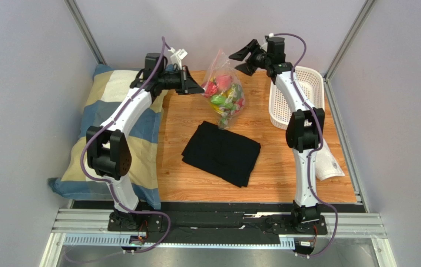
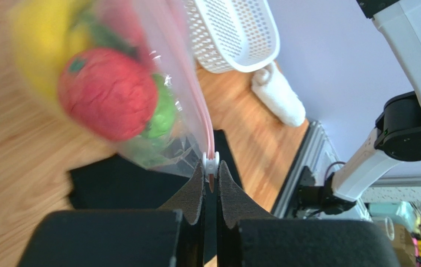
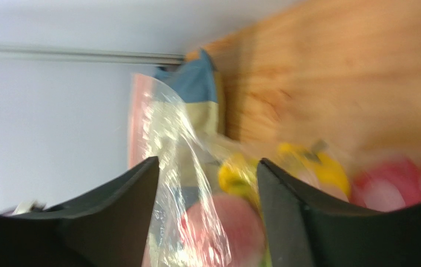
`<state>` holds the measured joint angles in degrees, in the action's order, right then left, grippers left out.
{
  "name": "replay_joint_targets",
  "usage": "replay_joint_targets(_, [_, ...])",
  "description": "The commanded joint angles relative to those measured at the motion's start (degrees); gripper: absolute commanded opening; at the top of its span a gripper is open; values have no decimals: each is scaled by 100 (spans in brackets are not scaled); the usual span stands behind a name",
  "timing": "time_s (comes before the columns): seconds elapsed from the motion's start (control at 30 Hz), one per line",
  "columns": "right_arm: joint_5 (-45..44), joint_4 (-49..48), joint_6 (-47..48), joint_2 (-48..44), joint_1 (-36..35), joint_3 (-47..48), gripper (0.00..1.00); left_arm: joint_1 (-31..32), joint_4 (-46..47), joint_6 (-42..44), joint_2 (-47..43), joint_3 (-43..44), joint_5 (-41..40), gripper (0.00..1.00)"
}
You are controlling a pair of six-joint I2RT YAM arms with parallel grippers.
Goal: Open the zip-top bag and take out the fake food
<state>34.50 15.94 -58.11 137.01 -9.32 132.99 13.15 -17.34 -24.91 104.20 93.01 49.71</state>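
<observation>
The clear zip-top bag (image 1: 225, 89) hangs over the back of the wooden table, its pinkish zip strip (image 2: 196, 100) running along one edge. The fake food shows inside it: a red fruit (image 2: 107, 93), yellow pieces (image 2: 43, 44) and a green piece (image 2: 164, 114). My left gripper (image 1: 201, 89) is shut on the white zip slider (image 2: 211, 163) at the strip's end. My right gripper (image 1: 241, 62) is open just right of the bag's top. In the right wrist view its jaws stand wide apart around crinkled bag plastic (image 3: 176, 144), with blurred yellow (image 3: 235, 175) and pink food (image 3: 396, 186) behind.
A black cloth (image 1: 222, 153) lies mid-table under the bag's lower end. A white perforated basket (image 1: 302, 100) stands at the back right, and a white object (image 1: 328, 162) lies beside the right arm. A blue and cream checked pillow (image 1: 126, 119) lies along the left edge.
</observation>
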Motion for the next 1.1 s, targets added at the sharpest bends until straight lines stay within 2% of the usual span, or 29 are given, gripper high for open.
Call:
replay_joint_targets(0.0, [-1329,2525,730,-1263,-26,-377,77,609,443,-646,-287,234,-365,0])
replay_joint_targets(0.03, [-1393,2937,913,-1360,-35,-370,85,688,390,-664,-260,278,-462,0])
replay_joint_targets(0.23, [-1788,4196,2091,-1563,-342,543,85,1119,170,-595,-23,568,-770,0])
replay_joint_targets(0.3, [-1659,4075,2654,-1624,-552,413,84,1199,257,-725,12,578,-822,0])
replay_joint_targets(0.4, [-1237,3978,3241,-1503,-772,429,75,1287,416,-814,-23,498,-884,0])
replay_joint_targets(0.43, [-1200,3969,3357,-1476,-825,464,69,1296,372,-788,-23,551,-902,0])
replay_joint_targets(0.53, [-963,3855,3482,-1327,-931,535,62,1340,275,-744,-23,569,-955,0])
replay_joint_targets(0.6, [-736,3793,3473,-1274,-975,622,61,1366,240,-753,-23,551,-990,0])
replay_joint_targets(0.73, [-892,3828,3569,-1300,-1133,597,65,1384,109,-656,-32,534,-1034,0])
replay_joint_targets(0.8, [-1137,3890,3534,-1282,-1168,562,63,1384,30,-595,-49,534,-1051,0])
replay_joint_targets(0.9, [-1375,3916,3517,-1247,-1160,500,48,1384,-67,-524,-119,542,-1086,0])
replay_joint_targets(0.93, [-1393,3829,3508,-1238,-1160,456,35,1384,-94,-507,-137,551,-1095,0])
replay_joint_targets(0.97, [-1376,3794,3482,-1229,-1168,456,31,1384,-120,-472,-181,543,-1113,0])
replay_joint_targets(1.0, [-1306,3767,3455,-1212,-1177,456,29,1384,-155,-471,-181,534,-1104,0])
replay_joint_targets(1.07, [-1227,3740,3446,-1177,-1186,465,34,1384,-164,-480,-181,542,-1078,0])
